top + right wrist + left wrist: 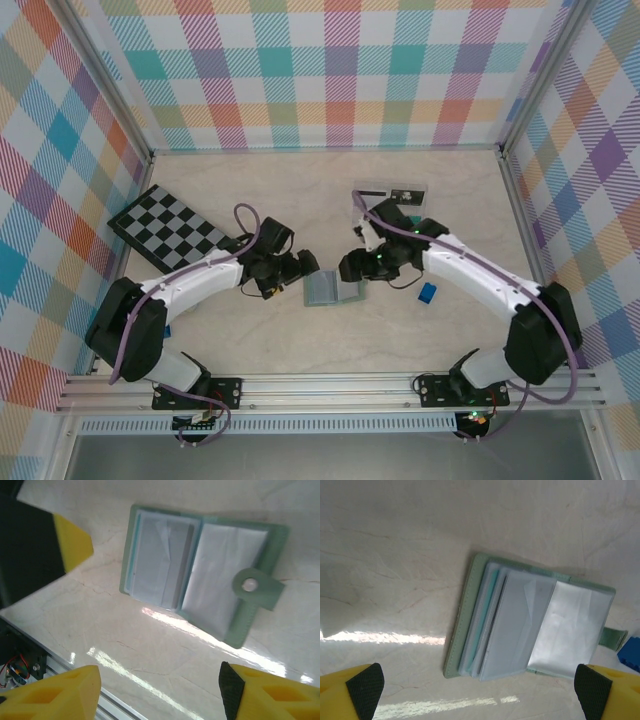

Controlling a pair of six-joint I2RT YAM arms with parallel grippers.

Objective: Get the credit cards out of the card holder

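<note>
Yellow fingers [340,695] of the left gripper [479,687] stood wide apart and empty at the lower corners of its wrist view. Above them the card holder [530,625] lay unfolded, with the credit cards [492,612] inside its sleeves, at the centre of the table [300,200] in the top view. The right gripper [161,685] was released too, grasping nothing.

One card holder [333,291], one blue block [428,293], one checkerboard [170,228]

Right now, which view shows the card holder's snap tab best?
Right wrist: the snap tab lies whole, its round snap clear, overlapping the card holder. Left wrist shows just its end; in top external it is too small to tell.
</note>
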